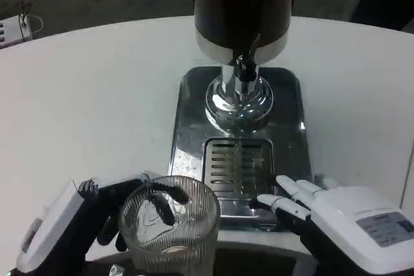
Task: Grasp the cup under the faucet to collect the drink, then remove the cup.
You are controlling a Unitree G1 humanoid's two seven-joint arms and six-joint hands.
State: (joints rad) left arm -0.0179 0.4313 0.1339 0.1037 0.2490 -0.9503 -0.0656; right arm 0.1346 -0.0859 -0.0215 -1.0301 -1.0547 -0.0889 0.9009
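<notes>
A clear ribbed glass cup is held up above the near table edge, left of the drip grate. My left hand grips it, black fingers wrapped around its left side and rim. The dark drink dispenser rises at the back centre, its faucet above the chrome column on the steel base. My right hand rests open at the base's near right corner, fingers pointing left, holding nothing.
The round white table stretches wide to the left and right of the dispenser. A small white device lies at the far left edge. Dark floor lies beyond the table's rim.
</notes>
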